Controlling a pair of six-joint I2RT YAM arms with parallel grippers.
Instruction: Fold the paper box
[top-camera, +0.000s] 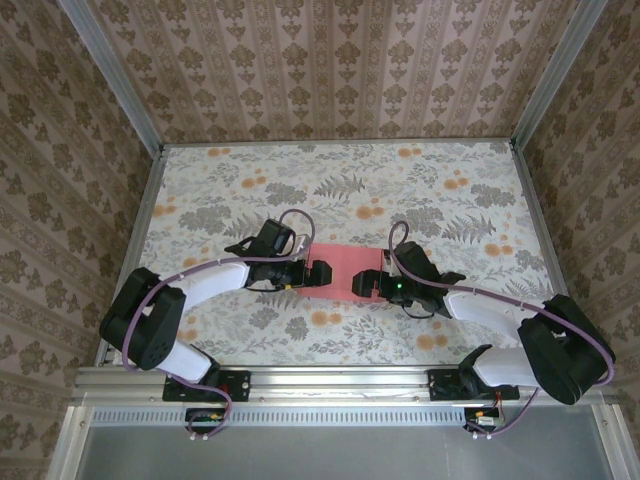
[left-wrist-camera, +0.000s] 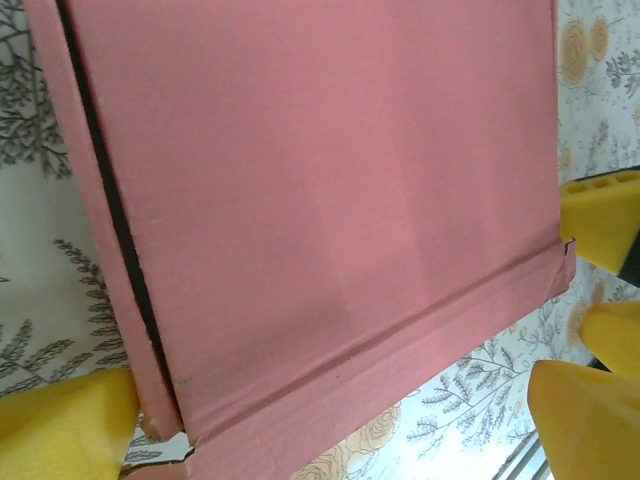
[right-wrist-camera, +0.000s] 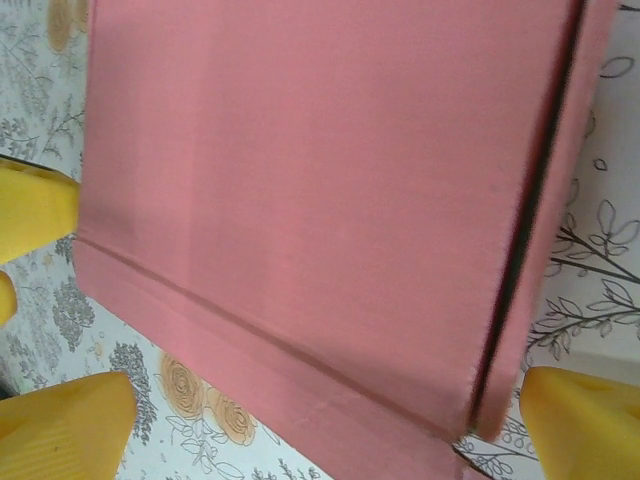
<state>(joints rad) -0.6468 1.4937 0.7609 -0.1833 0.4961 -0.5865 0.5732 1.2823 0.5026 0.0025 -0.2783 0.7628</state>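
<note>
Finding: the paper box (top-camera: 345, 275) is lying flat on the desk (top-camera: 330, 180), pink side up. The left gripper (top-camera: 318, 274) is sitting at the box's left end and the right gripper (top-camera: 368, 283) at its right end. Both sets of jaws are standing fully apart and gripping nothing, with yellow fingers (left-wrist-camera: 60, 425) flanking the box's edges.

Judgement: being thin card, the box is likely handling light, bending readily and sliding when pushed. The scored flap (left-wrist-camera: 400, 352) along the box's long edge is offering the best hold — taken gently, since card creases.
</note>
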